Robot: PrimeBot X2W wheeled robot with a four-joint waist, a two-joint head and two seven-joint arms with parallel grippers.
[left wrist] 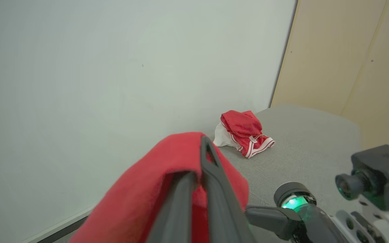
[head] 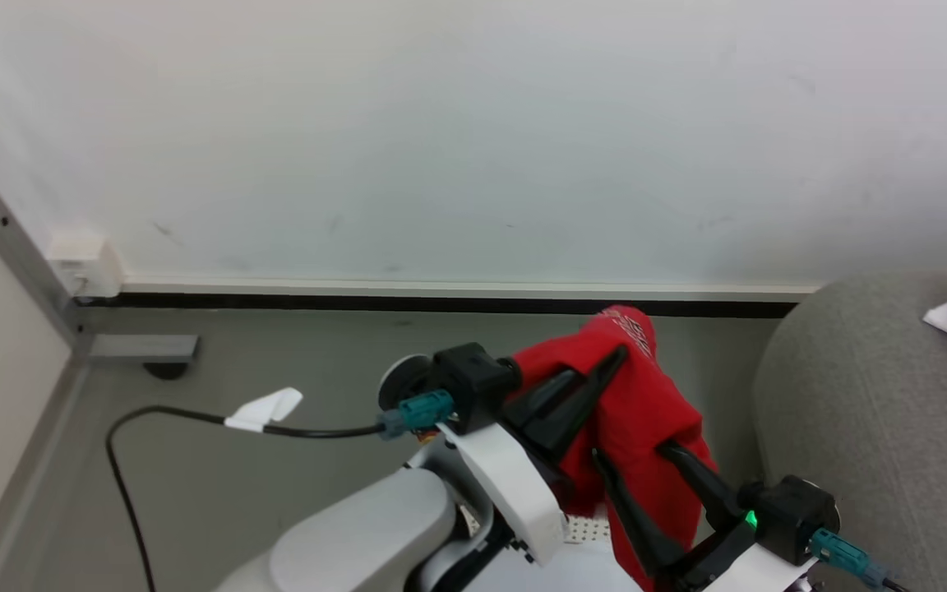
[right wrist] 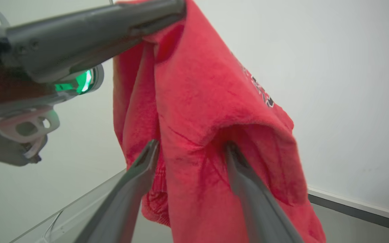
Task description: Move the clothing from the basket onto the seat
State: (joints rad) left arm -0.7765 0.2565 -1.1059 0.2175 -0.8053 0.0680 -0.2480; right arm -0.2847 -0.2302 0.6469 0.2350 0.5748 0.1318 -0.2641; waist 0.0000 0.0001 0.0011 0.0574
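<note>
Left gripper (head: 617,355) pressed tight on top fold of the red shirt (head: 646,407). Shirt hangs mid-air, just left of the sofa (head: 868,395). Right gripper (head: 630,454) spread wide, poked into the hanging cloth. Risk: cloth snags on it, or the pinch slips and the shirt hits the floor (head: 276,485).

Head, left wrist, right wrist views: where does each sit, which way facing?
Head view: up on the head, looking down at floor and wall; left gripper shut on red printed fabric garment, right gripper open by it.
Left wrist view: along its own fingers toward large light grey fabric sofa.
Right wrist view: along own spread fingers at garment and wall.
Shared: the garment, all three.
</note>
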